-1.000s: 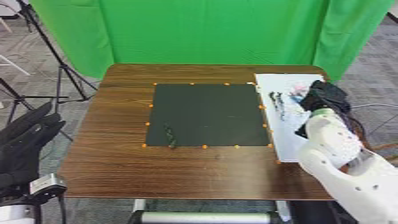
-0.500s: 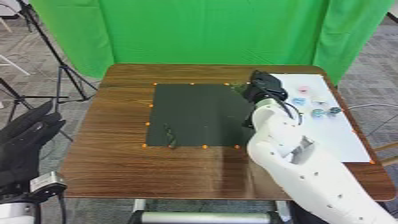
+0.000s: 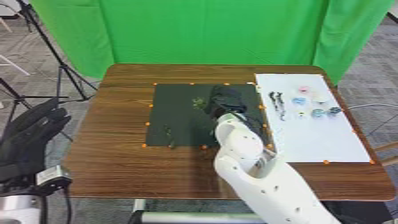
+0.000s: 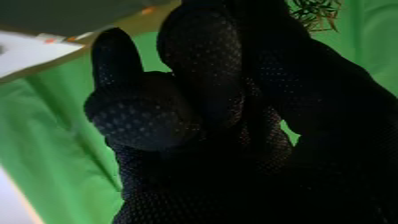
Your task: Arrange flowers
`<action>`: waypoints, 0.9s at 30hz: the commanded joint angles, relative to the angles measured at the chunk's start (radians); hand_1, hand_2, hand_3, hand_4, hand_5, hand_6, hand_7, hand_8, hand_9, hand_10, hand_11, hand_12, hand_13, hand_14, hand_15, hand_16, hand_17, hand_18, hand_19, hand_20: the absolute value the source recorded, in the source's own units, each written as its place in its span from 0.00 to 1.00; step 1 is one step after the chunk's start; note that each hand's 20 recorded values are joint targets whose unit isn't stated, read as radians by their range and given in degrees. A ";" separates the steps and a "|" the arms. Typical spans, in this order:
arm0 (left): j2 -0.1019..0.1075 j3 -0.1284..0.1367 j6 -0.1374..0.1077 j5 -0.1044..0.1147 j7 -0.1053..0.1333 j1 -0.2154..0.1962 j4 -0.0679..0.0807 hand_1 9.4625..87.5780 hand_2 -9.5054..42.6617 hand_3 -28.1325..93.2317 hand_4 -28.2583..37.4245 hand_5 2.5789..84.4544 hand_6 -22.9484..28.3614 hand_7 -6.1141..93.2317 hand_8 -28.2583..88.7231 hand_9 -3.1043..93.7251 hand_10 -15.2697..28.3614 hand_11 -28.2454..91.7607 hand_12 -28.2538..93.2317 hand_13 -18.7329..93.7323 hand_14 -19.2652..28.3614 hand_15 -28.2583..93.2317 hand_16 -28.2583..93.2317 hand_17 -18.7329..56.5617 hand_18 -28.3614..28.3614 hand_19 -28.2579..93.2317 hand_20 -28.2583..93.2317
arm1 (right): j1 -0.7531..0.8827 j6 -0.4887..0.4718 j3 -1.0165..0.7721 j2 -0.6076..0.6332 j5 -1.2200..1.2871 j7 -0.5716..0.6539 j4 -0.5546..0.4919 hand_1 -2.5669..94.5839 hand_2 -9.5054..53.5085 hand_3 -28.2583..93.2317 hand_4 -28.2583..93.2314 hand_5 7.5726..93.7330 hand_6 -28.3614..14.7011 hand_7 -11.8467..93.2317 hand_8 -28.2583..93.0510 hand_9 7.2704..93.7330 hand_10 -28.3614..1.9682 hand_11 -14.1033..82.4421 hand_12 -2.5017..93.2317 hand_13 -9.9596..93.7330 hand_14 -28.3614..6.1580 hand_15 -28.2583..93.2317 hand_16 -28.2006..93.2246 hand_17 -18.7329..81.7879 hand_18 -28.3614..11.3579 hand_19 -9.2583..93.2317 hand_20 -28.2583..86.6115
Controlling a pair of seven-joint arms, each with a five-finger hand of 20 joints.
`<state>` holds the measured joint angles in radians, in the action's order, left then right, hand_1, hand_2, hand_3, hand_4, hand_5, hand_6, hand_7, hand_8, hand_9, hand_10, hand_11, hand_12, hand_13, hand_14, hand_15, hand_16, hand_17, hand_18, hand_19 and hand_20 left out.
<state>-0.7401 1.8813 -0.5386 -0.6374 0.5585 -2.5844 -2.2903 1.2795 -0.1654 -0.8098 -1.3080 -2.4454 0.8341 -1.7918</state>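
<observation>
Over the upper right part of the dark green mat point(image 3: 178, 122) is my right hand point(image 3: 227, 99), with a green sprig point(image 3: 199, 103) at its left side. In the right wrist view the right hand point(image 4: 240, 100) has curled fingers and a thumb, and the sprig point(image 4: 315, 12) sticks out past them; its stem is hidden by the glove. A dark green stem point(image 3: 170, 136) lies on the mat's lower left. Pink, blue and teal flowers point(image 3: 318, 113) and dark stems point(image 3: 277, 102) rest on the white sheet point(image 3: 315, 140). My left hand point(image 3: 27, 142) stands off the table's left side, fingers straight.
The brown wooden table point(image 3: 107, 150) has small orange markers around the mat and sheet. A green curtain point(image 3: 204, 35) hangs behind it. Black tripod legs point(image 3: 60, 75) stand on the floor at the left, beyond the table edge.
My right hand has swung left from the white sheet to over the mat, bringing the green sprig along. The left hand has shifted slightly.
</observation>
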 commanded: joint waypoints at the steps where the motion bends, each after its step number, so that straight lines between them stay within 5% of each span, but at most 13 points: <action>1: 0.025 -0.032 0.013 -0.004 -0.003 0.038 0.015 0.26 0.23 0.88 0.17 0.41 0.61 0.24 0.14 0.35 0.77 0.56 0.29 0.33 0.89 0.74 0.10 0.09 0.86 0.68 0.30 | 0.048 -0.044 -0.012 -0.086 -0.053 -0.029 0.038 0.60 0.00 0.83 0.01 0.96 0.57 0.27 0.32 1.00 0.64 0.60 0.26 1.00 0.65 0.75 0.42 0.63 0.18 1.00 0.17; 12: 0.041 -0.071 0.020 -0.005 0.000 0.085 0.030 0.26 0.23 0.88 0.17 0.41 0.61 0.24 0.14 0.35 0.77 0.56 0.29 0.33 0.89 0.74 0.10 0.09 0.86 0.68 0.30 | 0.090 -0.079 -0.030 -0.127 -0.095 -0.023 0.079 0.60 0.00 0.84 0.01 0.96 0.58 0.27 0.31 1.00 0.65 0.60 0.26 1.00 0.65 0.75 0.41 0.63 0.18 1.00 0.17; 22: 0.056 -0.073 0.015 -0.007 -0.001 0.094 0.031 0.26 0.23 0.89 0.17 0.41 0.61 0.24 0.14 0.35 0.77 0.56 0.29 0.33 0.89 0.74 0.10 0.09 0.86 0.68 0.30 | 0.102 -0.093 -0.037 -0.155 -0.117 -0.021 0.091 0.60 0.00 0.84 0.00 0.96 0.58 0.27 0.31 1.00 0.65 0.61 0.26 1.00 0.66 0.75 0.41 0.63 0.17 1.00 0.18; 27: 0.075 -0.076 -0.014 0.009 0.022 0.076 0.022 0.26 0.23 0.89 0.17 0.41 0.61 0.24 0.14 0.35 0.77 0.56 0.29 0.33 0.89 0.74 0.10 0.09 0.86 0.68 0.30 | 0.101 -0.099 -0.039 -0.184 -0.153 -0.037 0.107 0.59 0.00 0.84 0.00 0.96 0.59 0.27 0.31 1.00 0.66 0.62 0.25 1.00 0.66 0.76 0.40 0.63 0.17 1.00 0.18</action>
<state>-0.6912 1.8113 -0.5306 -0.6385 0.5592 -2.4904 -2.2615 1.3762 -0.2507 -0.8474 -1.4522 -2.5491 0.8059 -1.7020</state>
